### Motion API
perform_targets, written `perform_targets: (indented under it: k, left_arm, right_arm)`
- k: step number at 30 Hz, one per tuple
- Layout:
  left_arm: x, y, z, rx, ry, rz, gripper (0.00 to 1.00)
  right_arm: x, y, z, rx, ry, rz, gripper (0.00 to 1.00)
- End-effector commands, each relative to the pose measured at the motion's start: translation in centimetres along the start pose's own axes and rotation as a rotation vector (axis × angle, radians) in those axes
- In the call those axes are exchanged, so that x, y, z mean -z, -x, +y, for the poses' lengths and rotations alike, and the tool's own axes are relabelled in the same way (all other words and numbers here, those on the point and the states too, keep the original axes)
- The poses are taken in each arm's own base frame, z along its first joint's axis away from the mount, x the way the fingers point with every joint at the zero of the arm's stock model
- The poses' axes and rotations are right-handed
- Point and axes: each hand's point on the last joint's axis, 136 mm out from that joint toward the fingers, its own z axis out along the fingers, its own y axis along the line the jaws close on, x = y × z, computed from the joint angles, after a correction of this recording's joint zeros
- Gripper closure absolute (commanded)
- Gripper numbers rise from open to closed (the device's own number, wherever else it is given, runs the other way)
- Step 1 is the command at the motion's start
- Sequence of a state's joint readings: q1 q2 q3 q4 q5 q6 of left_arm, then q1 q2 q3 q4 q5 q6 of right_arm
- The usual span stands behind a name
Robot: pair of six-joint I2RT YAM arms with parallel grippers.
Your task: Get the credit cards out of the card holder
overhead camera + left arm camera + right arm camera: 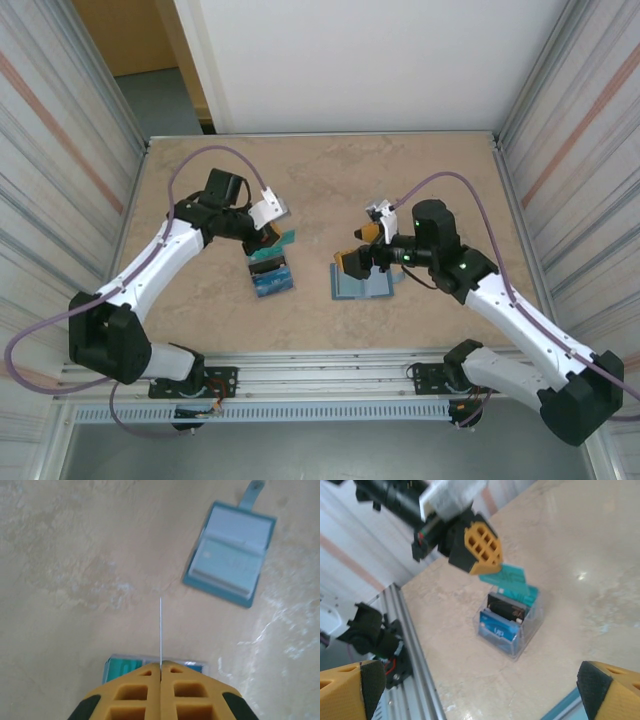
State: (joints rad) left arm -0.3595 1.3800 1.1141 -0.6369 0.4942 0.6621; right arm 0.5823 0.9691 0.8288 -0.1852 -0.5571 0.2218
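Beige marbled surface [330, 180] carries everything, so take the clear box [532, 615] as your landmark.

Above the box, towards its far side, your left pincer [160, 666] is clamped shut on a teal card [507, 577]. The left wrist view shows that card edge-on as a thin pale line rising from between the closed fingers. Held by one end like that, it hangs clear of the fingers and can probably drop straight into the box.

Inside the box, a black card [506, 607] and a blue card [495, 627] stand on edge, leaning together. That suggests the box is where you are collecting the credit cards.

To the right of the box, apart from it, the card holder [232, 555] lies flat and spread open, inner slots facing up. Its closing tab [251, 492] points away from the box. Lying open like this, the slots can be reached from above. Something pale shows in the sleeves, but I can't tell whether it is another card or just the lining.

Further right of the box, your right pincer [360, 247] hovers over the holder with its jaws spread wide and nothing between them. From there it could pin the holder down or pick at a slot.
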Motion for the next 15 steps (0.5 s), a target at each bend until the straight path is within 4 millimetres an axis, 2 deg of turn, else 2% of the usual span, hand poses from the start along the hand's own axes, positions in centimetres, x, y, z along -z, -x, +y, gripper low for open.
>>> perform_targets:
  k: [1, 7, 10, 15]
  left_arm:
    - [0.2, -0.9, 1.6, -0.099, 0.100, -0.005, 1.00]
    - [0.1, -1.9, 3.0, -0.067, 0.130, -0.045, 1.00]
    - [-0.5, -2.8, 3.6, -0.036, 0.127, -0.009, 1.00]
    - [-1.3, -4.1, 3.3, -0.008, 0.088, 0.040, 1.00]
  right_arm:
    - [1.5, 1.9, -0.6, -0.017, -0.093, -0.077, 0.01]
    - [3.6, 2.5, -2.3, -0.045, -0.242, -0.150, 0.01]
    - [4.4, 2.5, -2.6, -0.054, -0.266, -0.176, 0.01]
    - [5.1, 2.6, -2.5, -0.066, -0.271, -0.196, 0.01]
